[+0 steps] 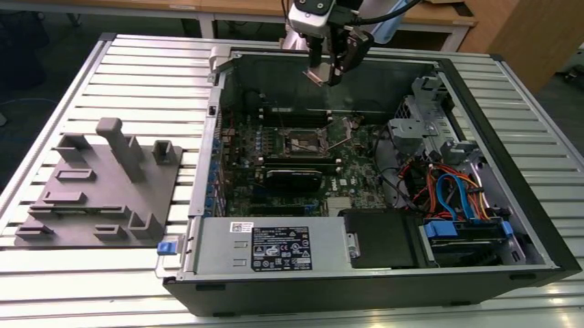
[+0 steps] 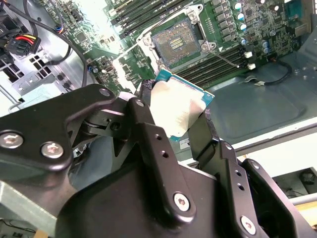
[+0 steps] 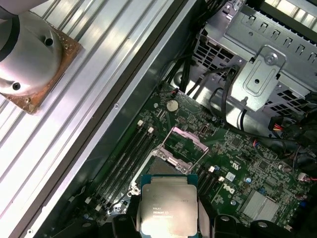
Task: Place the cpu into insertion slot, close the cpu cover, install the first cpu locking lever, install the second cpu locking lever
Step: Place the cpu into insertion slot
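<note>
Gripper (image 1: 329, 76) clamped on the cpu (image 3: 167, 203) by two opposite edges, held well above the uncovered insertion slot (image 2: 177, 42), cpu cover (image 3: 190, 139) raised beside that slot

Chip (image 3: 167, 207): pale silver-beige top, teal-green edge.
Pincer (image 1: 327, 72): black, with silver screw heads.
Socket (image 2: 177, 44): dark centre with a fine dotted grid, silver rim.
Cover frame (image 3: 187, 142): bare silver.
Circuit board (image 1: 351, 178): green, speckled with small parts.
Cables (image 1: 453, 190): blue, orange and red.
Computer case (image 1: 365, 287): black outside, grey metal within.
Tabletop (image 1: 137, 75): light grey, ribbed in parallel stripes.
Moulded stand (image 1: 91, 198): dull grey-brown.
</note>
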Controlling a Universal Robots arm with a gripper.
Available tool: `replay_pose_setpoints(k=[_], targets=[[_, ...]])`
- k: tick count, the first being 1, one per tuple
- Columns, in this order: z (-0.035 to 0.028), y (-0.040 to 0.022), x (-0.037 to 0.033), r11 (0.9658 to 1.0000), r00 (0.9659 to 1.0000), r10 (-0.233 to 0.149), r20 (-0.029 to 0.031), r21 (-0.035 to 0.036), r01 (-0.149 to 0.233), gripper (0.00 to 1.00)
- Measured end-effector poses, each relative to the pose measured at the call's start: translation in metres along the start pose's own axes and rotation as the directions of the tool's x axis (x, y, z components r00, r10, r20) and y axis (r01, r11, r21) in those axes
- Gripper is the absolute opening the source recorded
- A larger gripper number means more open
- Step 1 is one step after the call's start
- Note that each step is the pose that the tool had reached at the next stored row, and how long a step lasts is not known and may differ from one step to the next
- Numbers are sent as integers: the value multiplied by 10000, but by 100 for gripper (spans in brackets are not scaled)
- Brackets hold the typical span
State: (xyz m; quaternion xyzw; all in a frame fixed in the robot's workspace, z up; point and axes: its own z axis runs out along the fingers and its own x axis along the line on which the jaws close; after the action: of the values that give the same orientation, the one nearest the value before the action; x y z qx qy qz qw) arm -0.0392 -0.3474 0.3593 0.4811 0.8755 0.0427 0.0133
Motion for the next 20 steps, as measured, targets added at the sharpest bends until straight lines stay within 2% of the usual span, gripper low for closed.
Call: replay_pose_setpoints(k=[5,8,11,20], targets=[[0,0,0,9999,9999,149,13,-3,-149,54],[2,-1,0,9991,9991,417,37,-8,-417,54],[2,-1,0,9970,9970,777,67,-17,-776,54],[3,-1,0,9965,9965,832,72,-18,-832,54]])
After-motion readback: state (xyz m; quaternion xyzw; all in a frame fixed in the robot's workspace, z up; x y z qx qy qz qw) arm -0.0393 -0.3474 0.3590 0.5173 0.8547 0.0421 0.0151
